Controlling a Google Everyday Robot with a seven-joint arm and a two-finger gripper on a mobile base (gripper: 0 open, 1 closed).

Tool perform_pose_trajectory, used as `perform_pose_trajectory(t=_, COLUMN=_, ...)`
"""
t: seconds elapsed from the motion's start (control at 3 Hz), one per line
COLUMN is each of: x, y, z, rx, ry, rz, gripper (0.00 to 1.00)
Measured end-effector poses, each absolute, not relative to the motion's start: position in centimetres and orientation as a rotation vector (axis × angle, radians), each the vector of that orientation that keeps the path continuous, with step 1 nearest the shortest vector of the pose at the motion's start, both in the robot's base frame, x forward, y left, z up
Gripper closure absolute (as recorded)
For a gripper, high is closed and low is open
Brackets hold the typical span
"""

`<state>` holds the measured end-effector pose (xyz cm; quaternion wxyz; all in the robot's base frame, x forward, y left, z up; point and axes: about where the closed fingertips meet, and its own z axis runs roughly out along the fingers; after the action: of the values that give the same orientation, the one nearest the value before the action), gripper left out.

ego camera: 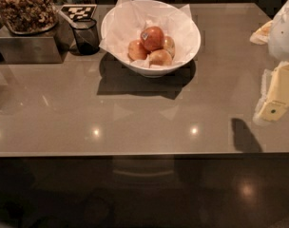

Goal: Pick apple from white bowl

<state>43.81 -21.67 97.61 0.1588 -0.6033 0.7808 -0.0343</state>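
End effector (pixel 274 109) hangs far right, well apart from apple (pixel 152 38).

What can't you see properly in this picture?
All in the camera view:
1. The gripper, at the right edge above the table, away from the white bowl: partly cut off by the frame.
2. The smaller apples: partly hidden under the apple and the paper.
3. The apple's sticker: too small to read.
4. The snack tray, top left: cut off by the edge.
5. The dark cup: too dark to see inside.
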Motion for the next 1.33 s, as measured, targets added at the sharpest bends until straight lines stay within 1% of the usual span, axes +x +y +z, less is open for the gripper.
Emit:
perform_pose_trajectory(t=0.67, x=44.7, y=-21.2, z=98.3, rx=-1.668, ry=2.185, rz=-0.082, gripper=0.0)
perform_pose_trajectory(t=1.0, x=47.8, y=-20.3, z=99.5, rx=-1.522, ry=2.095, rz=0.025, gripper=0.0)
perform_pose_trajectory(t=1.33, x=52.0, y=-17.5, z=100.0, rx=-1.408, ry=2.007, rz=0.213, gripper=0.0)
